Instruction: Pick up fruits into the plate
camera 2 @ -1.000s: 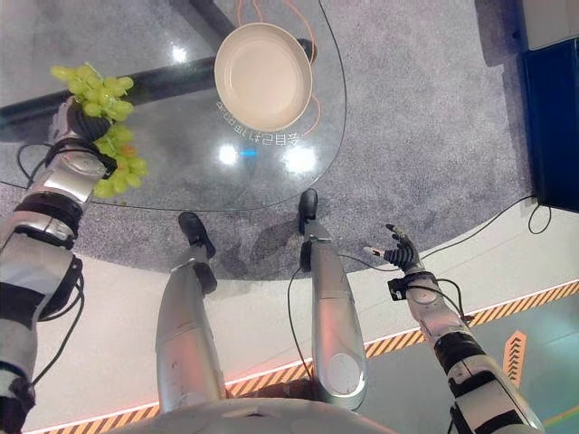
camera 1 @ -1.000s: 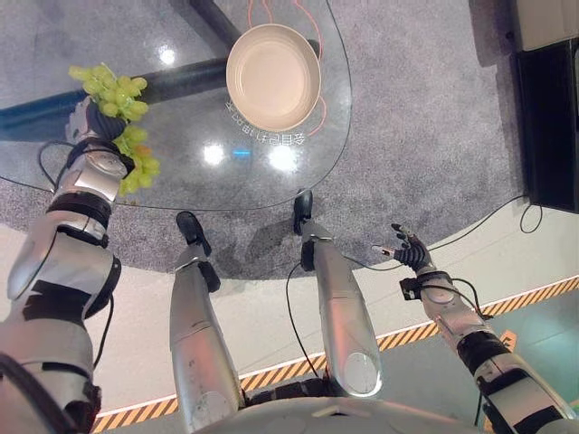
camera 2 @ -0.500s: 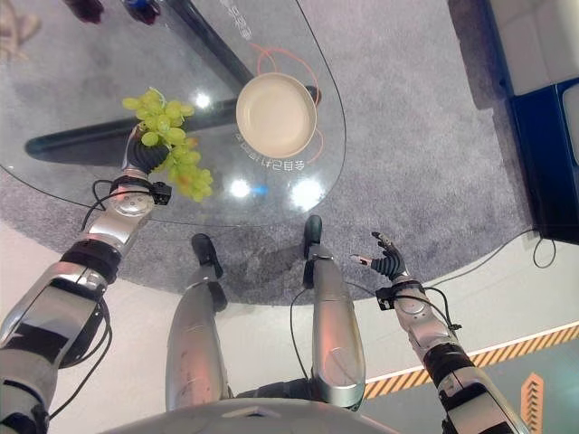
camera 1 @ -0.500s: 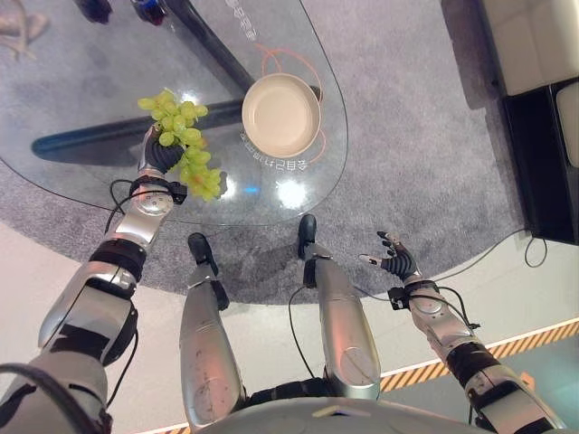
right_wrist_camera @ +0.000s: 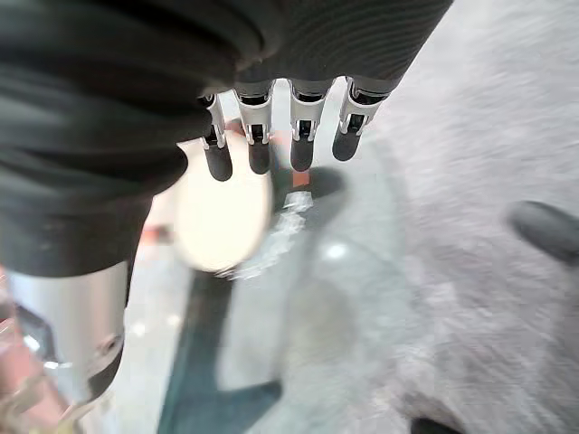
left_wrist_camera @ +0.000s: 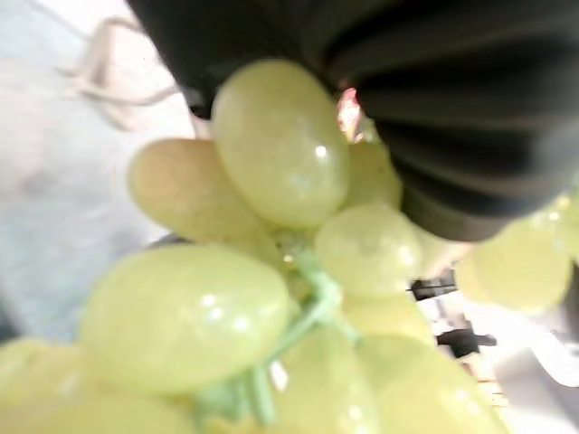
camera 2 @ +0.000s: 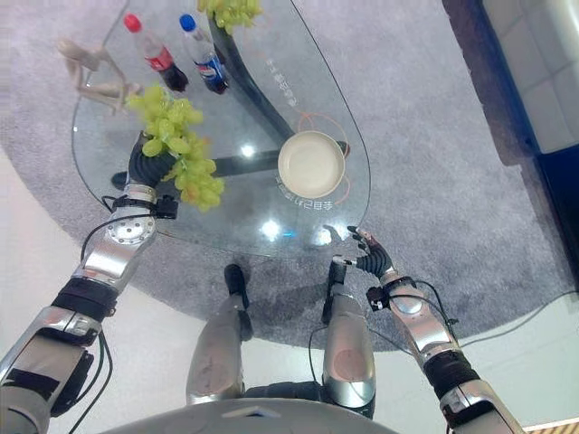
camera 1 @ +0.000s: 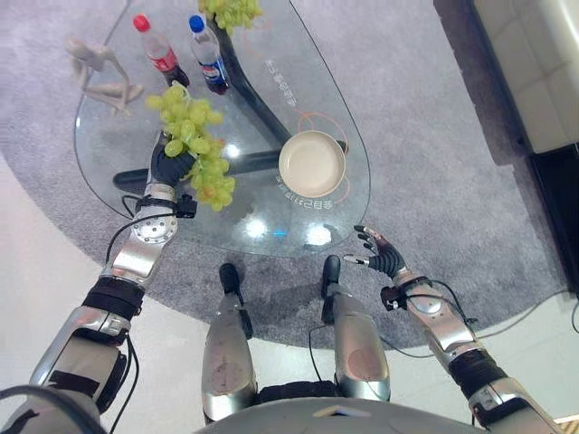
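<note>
In the left eye view, the left hand point(camera 1: 169, 166) sits in the upper left part of the frame, raised over the glass table point(camera 1: 118, 99), its fingers clenched round a bunch of green grapes point(camera 1: 194, 145) that spills above and to the right of the dark palm. The cream plate point(camera 1: 312, 164) lies bare on the glass at centre right, well apart from the grapes. At the top edge a second bunch of grapes point(camera 1: 231, 11) rests on the table, with a red-capped bottle point(camera 1: 157, 51) and a blue-capped bottle point(camera 1: 204, 52) just beside each other to its lower left, and a pale wooden figure point(camera 1: 90, 65) at the far left. The right hand point(camera 1: 378, 255) hangs at lower centre right, off the table edge over the grey carpet point(camera 1: 434, 136), fingers loose and spread, holding nothing

In the right eye view the same layout shows: the held grapes at upper left, the plate at centre, the right hand close to the near rim of the glass

In the left wrist view, large green grapes crowd the frame from the middle to the bottom, pressed against the dark ribbed cover at the top

In the right wrist view, straight dark-tipped fingers point(right_wrist_camera: 258, 149) line up near the top, with the plate blurred past them over the glass
</note>
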Robot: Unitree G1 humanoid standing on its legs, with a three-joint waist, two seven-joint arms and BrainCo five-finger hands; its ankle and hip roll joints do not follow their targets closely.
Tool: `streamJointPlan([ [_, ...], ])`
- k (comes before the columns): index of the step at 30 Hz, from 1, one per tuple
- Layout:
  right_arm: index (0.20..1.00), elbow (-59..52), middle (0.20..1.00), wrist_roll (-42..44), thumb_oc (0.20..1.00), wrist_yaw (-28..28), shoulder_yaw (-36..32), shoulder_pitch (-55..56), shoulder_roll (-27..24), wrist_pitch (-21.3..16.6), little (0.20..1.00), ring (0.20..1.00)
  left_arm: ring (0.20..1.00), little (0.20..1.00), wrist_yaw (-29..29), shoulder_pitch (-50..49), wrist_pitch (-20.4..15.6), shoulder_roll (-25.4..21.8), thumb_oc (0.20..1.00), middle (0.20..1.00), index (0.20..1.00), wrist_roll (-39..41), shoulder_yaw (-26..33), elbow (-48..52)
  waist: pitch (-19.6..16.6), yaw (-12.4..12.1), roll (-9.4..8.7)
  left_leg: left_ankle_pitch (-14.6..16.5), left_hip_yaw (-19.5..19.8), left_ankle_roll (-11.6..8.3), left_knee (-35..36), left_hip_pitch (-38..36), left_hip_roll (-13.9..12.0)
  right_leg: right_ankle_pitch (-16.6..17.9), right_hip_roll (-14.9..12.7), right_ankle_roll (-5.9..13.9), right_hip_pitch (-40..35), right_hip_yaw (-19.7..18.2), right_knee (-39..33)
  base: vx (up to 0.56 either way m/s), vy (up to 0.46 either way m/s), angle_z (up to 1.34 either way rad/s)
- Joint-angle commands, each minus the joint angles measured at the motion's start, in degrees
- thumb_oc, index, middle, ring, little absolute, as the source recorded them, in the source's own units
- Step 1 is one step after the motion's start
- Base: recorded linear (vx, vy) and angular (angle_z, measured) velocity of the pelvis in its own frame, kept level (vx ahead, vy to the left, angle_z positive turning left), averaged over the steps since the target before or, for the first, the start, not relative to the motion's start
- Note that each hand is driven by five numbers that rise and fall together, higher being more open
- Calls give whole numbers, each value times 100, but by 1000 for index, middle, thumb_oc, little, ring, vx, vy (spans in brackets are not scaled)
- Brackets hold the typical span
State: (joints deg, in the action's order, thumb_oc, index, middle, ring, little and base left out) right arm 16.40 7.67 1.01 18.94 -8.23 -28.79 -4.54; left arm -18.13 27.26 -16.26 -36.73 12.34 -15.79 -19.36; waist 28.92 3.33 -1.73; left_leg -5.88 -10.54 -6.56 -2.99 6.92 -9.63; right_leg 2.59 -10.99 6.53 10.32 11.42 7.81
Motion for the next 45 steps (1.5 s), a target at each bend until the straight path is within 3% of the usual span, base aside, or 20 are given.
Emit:
streamJointPlan([
  [1,1000,-476,1000,-149,1000,449,12,-152,-437,94,1000,1000,200,200,294,-260,-362,55,200,200,200,-84,59,297,-1151,-23,-46,427,-166,-29,-142,50,116,-407,10,80,-472,244,-168,51,-41,-12],
  [4,1000,-610,1000,304,1000,946,50,-541,-527,546,1000,1000,200,200,578,-416,-360,87,200,200,200,-169,18,515,-1384,-92,-45,416,-140,-24,-136,-117,89,-355,-6,69,-657,292,-227,97,-26,-8],
  [5,1000,-612,1000,1126,1000,1463,75,-800,-442,1144,1000,1000,200,200,771,-529,-340,138,200,200,200,-243,3,640,-1522,-143,-48,455,-119,-21,-145,-307,75,-337,-18,63,-844,309,-273,157,-15,-6],
  [8,1000,-513,1000,2070,1000,2247,184,-1269,-69,1916,1000,1000,200,200,1177,-581,-117,233,200,200,200,-136,-58,830,-1848,-245,-19,471,-111,-34,-86,-575,29,-280,-20,39,-1127,365,-400,189,-5,-6],
  [12,1000,-744,1000,2711,1000,2623,494,-1631,365,2314,1000,1000,200,200,1707,-555,-28,254,200,200,200,-9,-176,871,-2087,-325,27,495,-114,-56,80,-885,9,-310,14,46,-1413,426,-512,75,2,-2],
  [17,1000,-1445,1000,3173,1000,2831,862,-1811,519,2791,1000,1000,200,200,2138,-548,45,209,200,200,200,167,-300,1045,-2285,-368,62,456,-178,-82,296,-1112,-22,-224,-5,92,-1630,521,-772,0,1,1],
  [28,1000,-2191,1000,4430,1000,2333,1350,-2111,898,3241,1000,1000,200,200,2277,-293,-25,267,200,200,200,531,-608,1322,-2440,-397,54,474,-238,-63,434,-1285,-26,-167,-40,147,-1743,543,-904,-5,3,1],
  [36,1000,-2504,1000,4789,1000,1399,1541,-2307,1234,2919,1000,1000,200,200,2049,-163,177,553,200,200,200,611,-805,1621,-2509,-394,42,515,-323,-48,471,-1392,-41,-78,-119,208,-1784,556,-1002,-1,0,0],
  [42,1000,-2640,1000,4170,1000,1597,1260,-2076,935,3104,1000,1000,200,200,1756,-411,260,429,200,200,200,294,-467,1731,-2536,-378,53,515,-312,-53,503,-1408,-35,-67,-131,227,-1782,520,-1016,2,4,-1],
  [45,1000,-2687,1000,3669,1000,2148,1051,-1920,488,3210,1000,1000,200,200,1569,-534,254,231,200,200,200,128,-166,1758,-2539,-364,39,495,-313,-56,530,-1399,-36,-65,-129,229,-1770,520,-1021,0,0,0],
])
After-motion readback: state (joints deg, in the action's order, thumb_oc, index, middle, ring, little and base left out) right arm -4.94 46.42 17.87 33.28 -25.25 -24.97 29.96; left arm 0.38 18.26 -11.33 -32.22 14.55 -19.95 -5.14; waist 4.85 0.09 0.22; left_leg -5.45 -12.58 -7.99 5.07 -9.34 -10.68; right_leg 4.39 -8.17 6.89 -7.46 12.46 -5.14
